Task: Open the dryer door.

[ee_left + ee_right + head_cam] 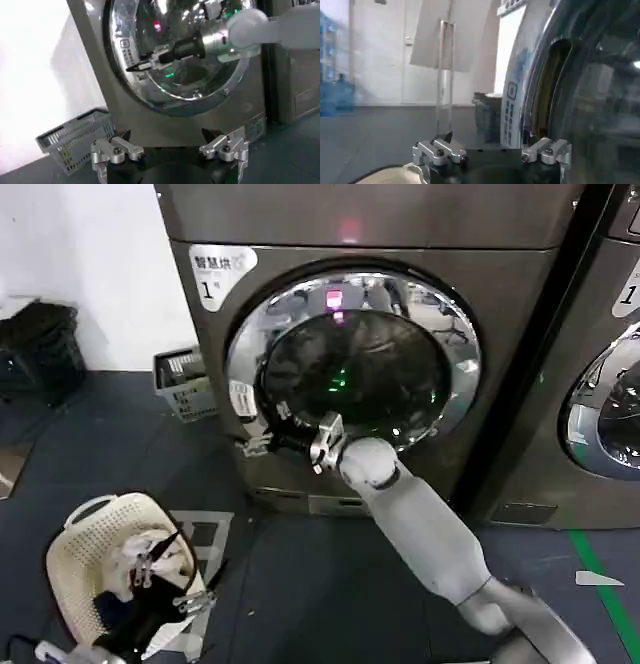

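Observation:
The dryer door is a wide chrome ring round dark glass on the bronze-grey machine, and it looks flush with the front. My right gripper reaches to the door's left rim, low on that side. In the right wrist view this gripper is open, with one fingertip close to the rim's edge and nothing between the fingers. The left wrist view shows the door with the right gripper at its rim. My left gripper hangs open, low and to the left over a cream basket.
A cream laundry basket with clothes sits on the floor at lower left. A grey crate stands by the wall left of the dryer. A second machine stands to the right. Black items lie at far left.

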Available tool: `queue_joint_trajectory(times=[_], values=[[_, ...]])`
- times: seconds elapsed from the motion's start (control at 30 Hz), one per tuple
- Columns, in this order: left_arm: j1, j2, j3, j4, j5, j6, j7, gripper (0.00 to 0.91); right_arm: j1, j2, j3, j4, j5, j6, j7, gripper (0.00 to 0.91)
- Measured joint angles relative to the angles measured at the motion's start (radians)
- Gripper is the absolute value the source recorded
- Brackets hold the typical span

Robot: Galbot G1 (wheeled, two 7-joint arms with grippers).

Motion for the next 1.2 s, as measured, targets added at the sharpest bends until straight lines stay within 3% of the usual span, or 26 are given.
queue_joint_trajectory(times=[0.3,0.53,0.83,1.2], values=[[-0.057,0.036,-0.027,0.026,-0.045,0.059,0.006,0.907,-0.039,-0.049,0.021,0.044,0.027,0.017,-0.192,0.907],[-0.105,0.057,-0.068,0.076,-0.096,0.058,0.099,0.907,-0.074,-0.07,0.052,0.082,0.03,0.035,-0.302,0.907],[-0.199,0.11,-0.165,0.156,-0.285,0.112,0.25,0.907,-0.132,-0.121,0.093,0.161,0.024,0.051,-0.416,0.907],[-0.321,0.21,-0.205,0.307,-0.397,0.11,0.291,0.907,-0.283,-0.192,0.16,0.295,0.005,0.074,-0.496,0.907]])
